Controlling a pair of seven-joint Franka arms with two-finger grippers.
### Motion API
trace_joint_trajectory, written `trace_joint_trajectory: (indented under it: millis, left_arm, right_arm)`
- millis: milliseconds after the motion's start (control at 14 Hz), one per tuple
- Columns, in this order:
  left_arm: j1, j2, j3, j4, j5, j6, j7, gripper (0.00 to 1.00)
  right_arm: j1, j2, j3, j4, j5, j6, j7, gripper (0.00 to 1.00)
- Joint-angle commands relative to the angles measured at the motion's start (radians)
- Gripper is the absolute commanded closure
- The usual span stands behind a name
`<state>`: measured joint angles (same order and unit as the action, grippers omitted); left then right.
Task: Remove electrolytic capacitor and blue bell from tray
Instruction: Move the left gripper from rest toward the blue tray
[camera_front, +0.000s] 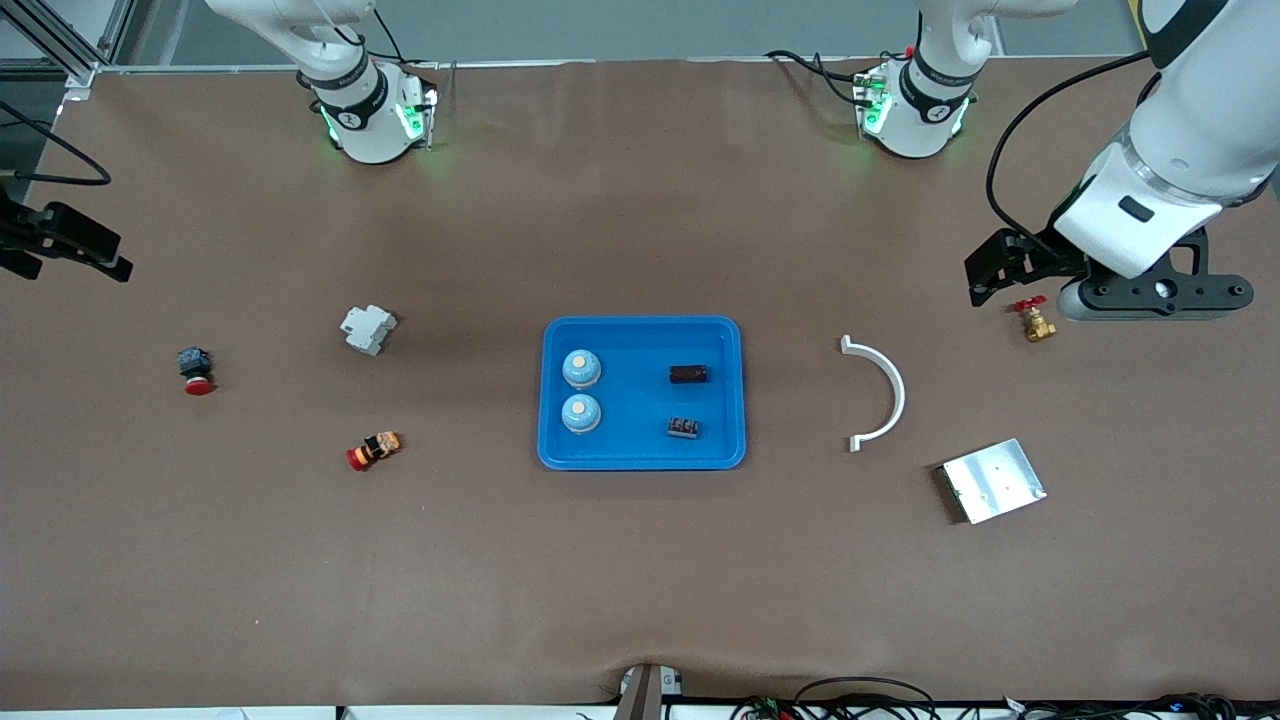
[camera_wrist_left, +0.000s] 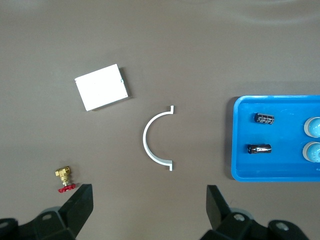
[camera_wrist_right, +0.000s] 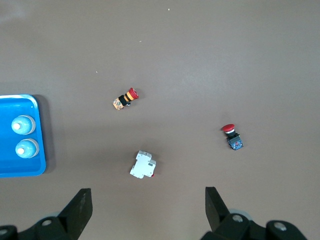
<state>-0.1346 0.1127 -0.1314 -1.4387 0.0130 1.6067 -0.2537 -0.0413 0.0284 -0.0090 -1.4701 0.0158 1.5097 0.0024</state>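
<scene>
A blue tray lies mid-table. In it are two pale blue bells and two black capacitors. My left gripper is open and empty, up over the left arm's end of the table beside a brass valve. Its wrist view shows the tray, the capacitors and the bells. My right gripper is open and empty over the right arm's end. Its wrist view shows the tray and bells.
A white arc piece, a metal plate and a brass valve with a red handle lie toward the left arm's end. A white breaker, a red push button and a red-and-yellow switch lie toward the right arm's end.
</scene>
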Motion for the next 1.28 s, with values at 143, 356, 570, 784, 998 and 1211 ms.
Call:
trace_joint_trajectory:
  millis: [143,356,570,784,998,1211]
  left_arm:
    - [-0.005,-0.008,-0.007,-0.002,0.024,0.004,-0.021,0.0]
    - [0.0,-0.008,-0.037,-0.003,0.024,0.002,-0.021,0.0]
    - [0.0,-0.01,-0.063,-0.012,0.024,-0.014,-0.024,0.0]
    - [-0.003,-0.007,-0.074,-0.04,0.024,-0.071,-0.142,0.0]
    - [-0.006,-0.002,-0.093,-0.043,0.021,-0.076,-0.247,0.0]
    - [-0.025,0.011,-0.131,-0.049,0.021,-0.08,-0.502,0.0]
  right_arm:
    - [-0.011,-0.005,0.006,0.002,0.001,-0.005,0.002,0.0]
    - [-0.011,-0.005,0.006,0.002,0.001,-0.005,0.002,0.0]
    - [-0.011,-0.005,0.006,0.002,0.001,-0.009,0.01,0.0]
    - [-0.012,-0.007,0.004,0.001,0.001,-0.008,0.004,0.0]
    - [-0.017,-0.005,0.004,0.001,0.001,-0.008,0.002,0.0]
    - [-0.02,-0.004,0.004,0.002,0.001,-0.002,0.002,0.0]
